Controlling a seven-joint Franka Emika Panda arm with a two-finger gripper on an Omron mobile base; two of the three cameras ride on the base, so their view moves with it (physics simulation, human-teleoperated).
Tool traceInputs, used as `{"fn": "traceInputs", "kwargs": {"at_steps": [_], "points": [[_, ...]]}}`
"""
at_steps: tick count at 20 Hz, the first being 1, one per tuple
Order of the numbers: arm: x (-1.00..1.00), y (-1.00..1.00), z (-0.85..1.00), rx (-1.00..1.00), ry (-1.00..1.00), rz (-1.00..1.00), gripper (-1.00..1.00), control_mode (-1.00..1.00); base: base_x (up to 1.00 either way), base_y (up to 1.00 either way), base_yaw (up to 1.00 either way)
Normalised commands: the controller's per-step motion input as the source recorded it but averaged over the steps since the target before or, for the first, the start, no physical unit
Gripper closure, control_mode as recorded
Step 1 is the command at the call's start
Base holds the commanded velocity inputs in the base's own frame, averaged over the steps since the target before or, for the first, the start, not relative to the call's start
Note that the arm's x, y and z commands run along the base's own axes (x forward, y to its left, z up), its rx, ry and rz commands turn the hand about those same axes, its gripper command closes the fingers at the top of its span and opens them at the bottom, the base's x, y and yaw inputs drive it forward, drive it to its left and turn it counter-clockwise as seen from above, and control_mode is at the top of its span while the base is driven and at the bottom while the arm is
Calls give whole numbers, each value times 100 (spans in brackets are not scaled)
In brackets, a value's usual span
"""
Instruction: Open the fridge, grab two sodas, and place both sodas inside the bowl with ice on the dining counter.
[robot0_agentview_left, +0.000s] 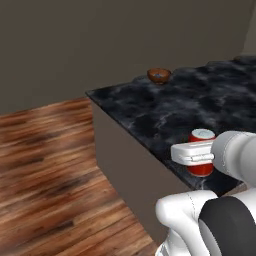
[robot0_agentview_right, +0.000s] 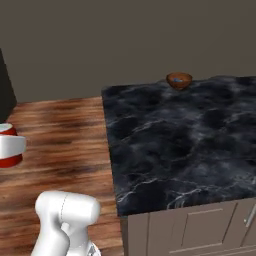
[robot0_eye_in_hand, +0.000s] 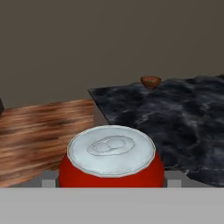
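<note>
— From my screen, the arm (robot0_agentview_left: 235, 155) has smooth white rounded shells, quite glossy. Do you see this also?

— Yes. One big joint cap (robot0_agentview_left: 227, 225) is dark, almost black. The gripper (robot0_agentview_left: 192, 153) is a flat white block with thin grey lines along its side.

— And the lower link (robot0_agentview_right: 65, 215) is white too, like a thick rounded tube.

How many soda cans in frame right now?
1. The red soda can sits between the jaws of the gripper, upright, silver top showing. A blue one could be elsewhere; the bowl at the dining counter's far end is too small to check.
</note>
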Motion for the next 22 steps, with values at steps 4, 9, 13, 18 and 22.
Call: {"fn": "traceInputs", "kwargs": {"at_steps": [4, 9, 13, 18, 22], "points": [[0, 0, 0, 0, 0, 0, 100, 100, 54, 69, -48], [0, 0, 0, 0, 0, 0, 100, 100, 46, 64, -49], [0, 0, 0, 0, 0, 0, 100, 100, 46, 67, -49], [0, 0, 0, 0, 0, 0, 100, 100, 41, 77, -47], [0, 0, 0, 0, 0, 0, 100, 100, 23, 98, -35]]}}
